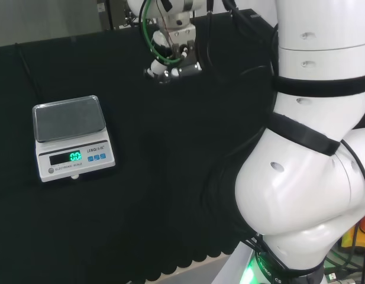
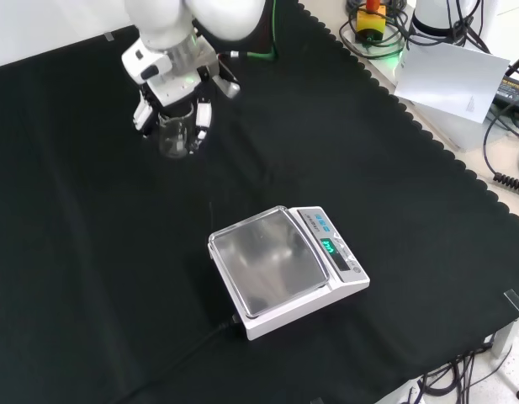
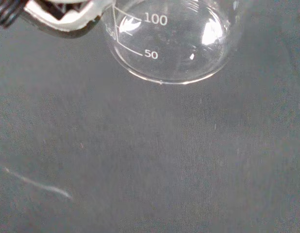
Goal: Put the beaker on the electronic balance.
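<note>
The clear glass beaker (image 2: 176,137) with printed volume marks sits between the fingers of my black and white hand (image 2: 169,87), toward the far left of the cloth in the front view. The fingers (image 2: 201,118) curl down both sides of it. In the wrist view the beaker's round base (image 3: 171,46) is close by, with a fingertip (image 3: 62,22) beside it; whether it touches the cloth I cannot tell. The white electronic balance (image 2: 286,269) has a bare steel pan (image 2: 267,261) and stands nearer the camera, to the right. In the head view the hand (image 1: 170,59) is far right of the balance (image 1: 71,137).
A dark cable (image 2: 179,362) runs from the balance toward the near edge of the cloth. The cloth's scalloped edge (image 2: 427,126) runs along the right of the front view, with a white sheet (image 2: 448,76) and cables beyond it. The arm's white links (image 1: 312,148) stand at the head view's right.
</note>
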Controlling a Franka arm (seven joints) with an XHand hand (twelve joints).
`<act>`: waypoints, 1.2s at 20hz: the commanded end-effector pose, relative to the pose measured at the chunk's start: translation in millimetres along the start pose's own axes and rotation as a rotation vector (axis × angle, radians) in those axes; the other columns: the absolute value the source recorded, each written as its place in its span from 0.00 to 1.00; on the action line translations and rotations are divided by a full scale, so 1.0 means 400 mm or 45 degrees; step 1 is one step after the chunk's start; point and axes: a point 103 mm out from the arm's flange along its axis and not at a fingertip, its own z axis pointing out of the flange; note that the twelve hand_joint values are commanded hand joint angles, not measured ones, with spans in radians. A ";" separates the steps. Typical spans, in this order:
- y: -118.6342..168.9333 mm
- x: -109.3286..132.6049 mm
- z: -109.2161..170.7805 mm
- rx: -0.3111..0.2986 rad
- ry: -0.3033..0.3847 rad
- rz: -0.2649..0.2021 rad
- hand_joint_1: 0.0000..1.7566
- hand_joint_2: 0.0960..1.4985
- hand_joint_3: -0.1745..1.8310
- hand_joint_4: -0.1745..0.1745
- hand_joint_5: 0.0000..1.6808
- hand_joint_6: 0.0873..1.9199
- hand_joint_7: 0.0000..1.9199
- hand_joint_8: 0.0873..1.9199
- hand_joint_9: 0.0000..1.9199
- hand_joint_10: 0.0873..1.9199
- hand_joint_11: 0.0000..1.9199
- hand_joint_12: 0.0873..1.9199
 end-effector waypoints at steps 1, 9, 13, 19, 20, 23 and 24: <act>-0.018 0.030 -0.042 -0.033 -0.016 -0.045 0.68 0.55 0.43 0.48 0.48 0.70 0.46 0.74 0.61 0.56 0.69 0.38; -0.021 0.103 -0.041 -0.028 0.003 -0.108 0.68 0.54 0.45 0.47 0.48 0.70 0.47 0.75 0.61 0.57 0.68 0.39; -0.035 0.198 -0.026 -0.024 0.018 -0.214 0.68 0.54 0.45 0.47 0.48 0.70 0.47 0.75 0.61 0.57 0.68 0.39; -0.069 0.340 -0.004 -0.007 0.042 -0.378 0.68 0.54 0.45 0.47 0.48 0.70 0.47 0.75 0.61 0.57 0.68 0.39; -0.072 0.363 0.001 0.001 0.039 -0.397 0.68 0.53 0.45 0.47 0.48 0.70 0.47 0.75 0.61 0.57 0.68 0.39; -0.076 0.426 0.017 0.017 0.017 -0.448 0.68 0.53 0.45 0.47 0.48 0.70 0.47 0.75 0.61 0.57 0.68 0.39; -0.074 0.444 0.021 0.022 0.013 -0.461 0.68 0.53 0.45 0.47 0.48 0.70 0.47 0.75 0.61 0.57 0.68 0.39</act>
